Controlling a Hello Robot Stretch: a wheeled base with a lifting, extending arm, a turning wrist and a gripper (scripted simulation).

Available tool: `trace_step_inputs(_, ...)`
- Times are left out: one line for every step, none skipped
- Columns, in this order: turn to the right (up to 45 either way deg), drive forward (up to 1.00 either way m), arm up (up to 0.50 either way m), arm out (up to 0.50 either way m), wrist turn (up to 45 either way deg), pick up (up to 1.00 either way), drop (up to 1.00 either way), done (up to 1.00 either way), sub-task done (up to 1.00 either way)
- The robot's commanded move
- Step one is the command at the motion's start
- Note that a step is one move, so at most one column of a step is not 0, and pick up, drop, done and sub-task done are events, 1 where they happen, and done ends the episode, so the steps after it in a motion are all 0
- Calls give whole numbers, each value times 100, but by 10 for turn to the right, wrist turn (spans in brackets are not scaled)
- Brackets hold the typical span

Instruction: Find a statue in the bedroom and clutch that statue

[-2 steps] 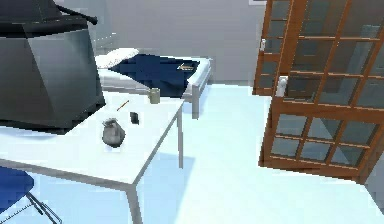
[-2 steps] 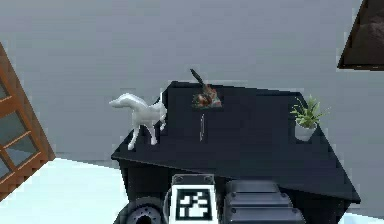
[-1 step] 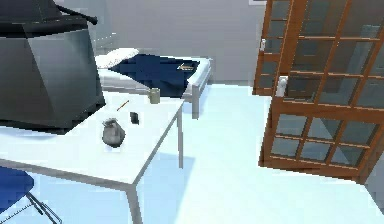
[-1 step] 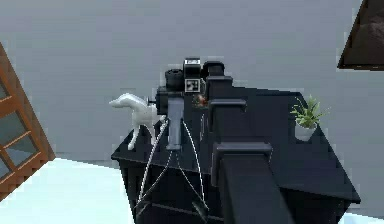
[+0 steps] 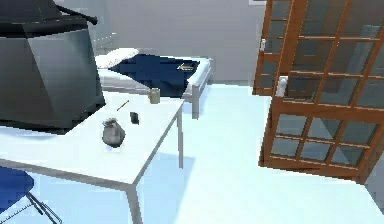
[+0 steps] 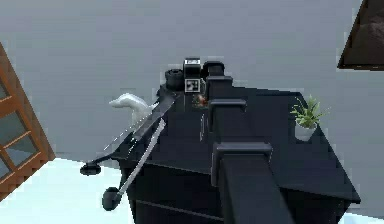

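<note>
End effector sat at the far end of the arm, above the top of a dark cabinet, well away from the glazed wooden door. It was open and held nothing, with floor and wall behind the fingers past the cabinet's edge. The arm lay stretched across the cabinet, with a white curved, statue-like thing right by the gripper. A potted plant stood on the cabinet's side away from the door. A white curved thing and the open gripper lay btw cabinet and door.

Task's thing: a small grey figure, likely the statue, stood upright on the white surface, a short way across the floor from the door and just in front of a big dark TV. A cup stood nearer the door and the bed lay beyond. Not grasped yet, imo. The base would need to turn its arm side to the surface.
</note>
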Motion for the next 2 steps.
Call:
trace_step_inputs(0, 0, 0, 0, 450, 0, 0, 0, 0)
trace_step_inputs(0, 0, 0, 0, 300, 0, 0, 0, 0)
